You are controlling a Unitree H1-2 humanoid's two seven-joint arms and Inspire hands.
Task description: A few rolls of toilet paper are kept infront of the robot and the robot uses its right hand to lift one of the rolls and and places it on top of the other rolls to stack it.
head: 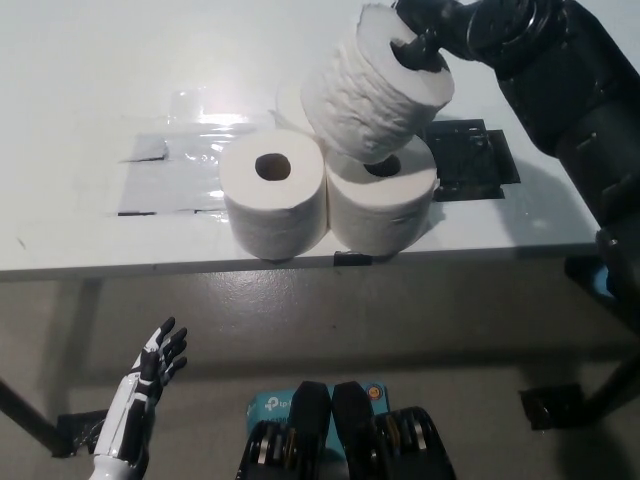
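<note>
White paper rolls are here, and I count four. Two soft white toilet paper rolls stand upright side by side, touching, near the front edge of the white table (80, 150): the left standing roll (273, 202) and the right standing roll (385, 205). The third one, the lifted roll (374, 95), is tilted in the air, just above the right standing roll and partly in front of it. The black right hand (432, 32) holds the lifted roll, with its fingers gripping at the roll's hole and top edge. Behind the rolls, a grey taped patch (165, 180) and a black flat mat (475, 160) lie on the table. The white left hand (150, 385) hangs low below the table with its fingers spread, holding nothing. On the floor lies a blue box (272, 407) with white letters that look like "tp-l".
</note>
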